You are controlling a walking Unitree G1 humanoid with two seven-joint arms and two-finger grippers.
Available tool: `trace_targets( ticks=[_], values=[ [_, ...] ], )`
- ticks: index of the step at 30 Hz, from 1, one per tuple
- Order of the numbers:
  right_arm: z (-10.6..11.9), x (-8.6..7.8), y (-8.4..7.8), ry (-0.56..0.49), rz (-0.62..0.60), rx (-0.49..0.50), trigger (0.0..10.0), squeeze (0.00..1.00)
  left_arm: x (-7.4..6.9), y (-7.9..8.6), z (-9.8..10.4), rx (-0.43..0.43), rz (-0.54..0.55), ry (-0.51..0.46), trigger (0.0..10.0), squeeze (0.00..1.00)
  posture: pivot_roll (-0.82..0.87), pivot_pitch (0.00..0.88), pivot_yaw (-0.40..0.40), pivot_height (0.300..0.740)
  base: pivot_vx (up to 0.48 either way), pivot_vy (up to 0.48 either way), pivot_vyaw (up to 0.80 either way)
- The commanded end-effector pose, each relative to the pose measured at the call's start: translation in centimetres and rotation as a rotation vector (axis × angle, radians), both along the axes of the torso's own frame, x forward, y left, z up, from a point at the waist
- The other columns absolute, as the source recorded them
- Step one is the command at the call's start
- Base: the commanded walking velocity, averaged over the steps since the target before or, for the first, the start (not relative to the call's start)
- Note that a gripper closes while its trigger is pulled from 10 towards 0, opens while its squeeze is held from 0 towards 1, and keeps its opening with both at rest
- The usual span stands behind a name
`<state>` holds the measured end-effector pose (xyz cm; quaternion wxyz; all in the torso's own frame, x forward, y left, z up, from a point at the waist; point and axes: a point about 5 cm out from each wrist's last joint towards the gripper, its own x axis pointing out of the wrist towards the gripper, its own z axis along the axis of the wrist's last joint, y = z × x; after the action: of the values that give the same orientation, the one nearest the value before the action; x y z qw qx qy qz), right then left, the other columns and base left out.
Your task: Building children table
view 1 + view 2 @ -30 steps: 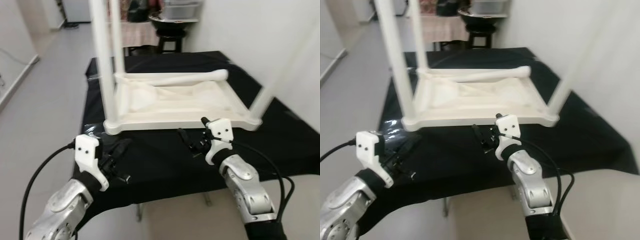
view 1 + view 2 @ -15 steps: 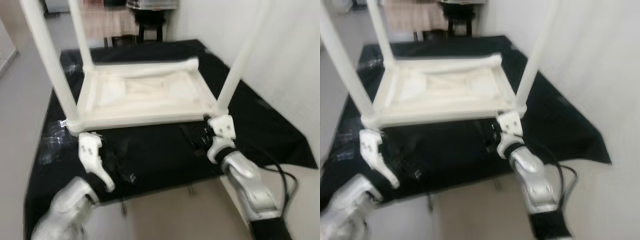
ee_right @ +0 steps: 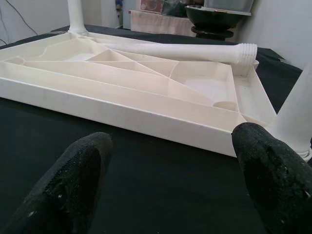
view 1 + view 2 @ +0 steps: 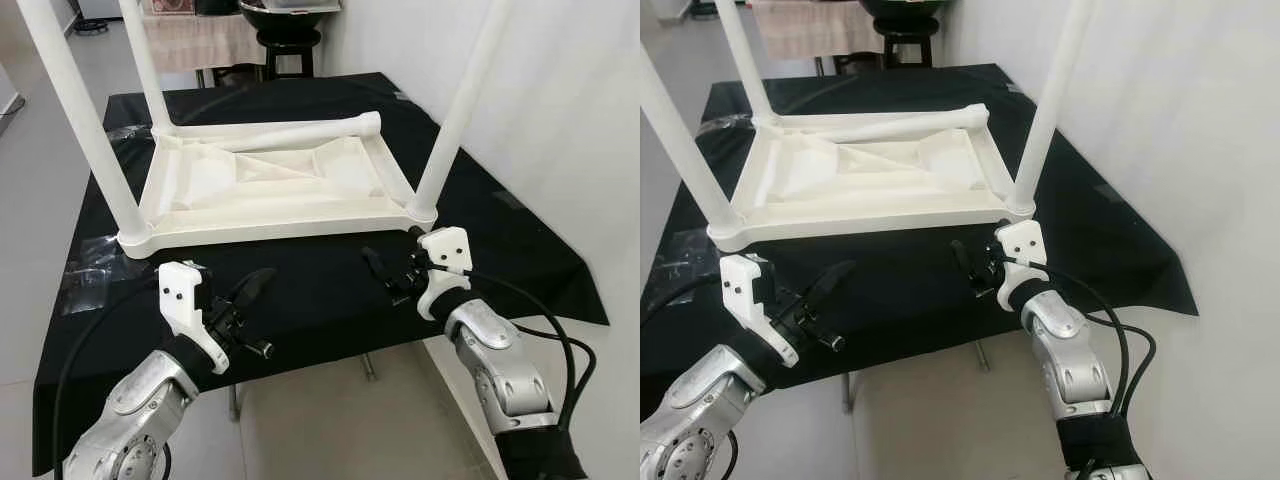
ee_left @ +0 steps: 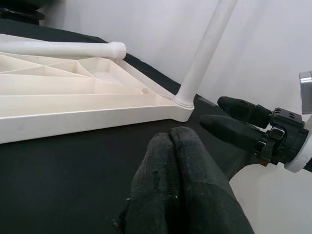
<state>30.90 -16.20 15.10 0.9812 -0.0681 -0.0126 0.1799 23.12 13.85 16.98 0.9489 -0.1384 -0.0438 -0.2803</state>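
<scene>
Upside-down kids' table (image 4: pixel 270 190) sits mid-tabletop (image 4: pixel 330 300) with three legs in, the fourth leg (image 4: pixel 285 130) lying loose at 12 o'clock; left claw (image 4: pixel 250 290) pinched empty, right claw (image 4: pixel 385 275) spread empty, so next I'd grab that leg.

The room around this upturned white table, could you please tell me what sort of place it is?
Probably a room in a home: a black-clothed work table against a plain white wall, a pale tiled floor, and a dark stool beyond.
</scene>
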Motion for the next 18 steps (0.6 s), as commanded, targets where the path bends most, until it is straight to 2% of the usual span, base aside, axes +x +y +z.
trace_targets(
  ticks=[1, 11, 18],
  values=[
    [-0.04, 0.10, 0.01, -0.004, 0.003, 0.013, 10.0, 0.00, 0.11, 0.15, -0.24, -0.011, -0.003, 0.014, 10.0, 0.00, 0.00, 0.082, -0.058, 0.740, 0.000, 0.000, 0.00],
    [-0.02, 0.13, -0.12, 0.000, 0.006, 0.049, 10.0, 0.00, 0.16, 0.46, -0.20, -0.069, -0.006, 0.032, 10.0, 0.00, 0.00, 0.084, -0.056, 0.740, 0.000, 0.000, 0.00],
    [0.05, 0.16, -0.19, -0.003, 0.002, 0.063, 10.0, 0.00, 0.20, 0.59, -0.19, -0.080, -0.005, 0.035, 10.0, 0.00, 0.00, 0.085, -0.053, 0.740, 0.000, 0.000, 0.00]
  ],
)
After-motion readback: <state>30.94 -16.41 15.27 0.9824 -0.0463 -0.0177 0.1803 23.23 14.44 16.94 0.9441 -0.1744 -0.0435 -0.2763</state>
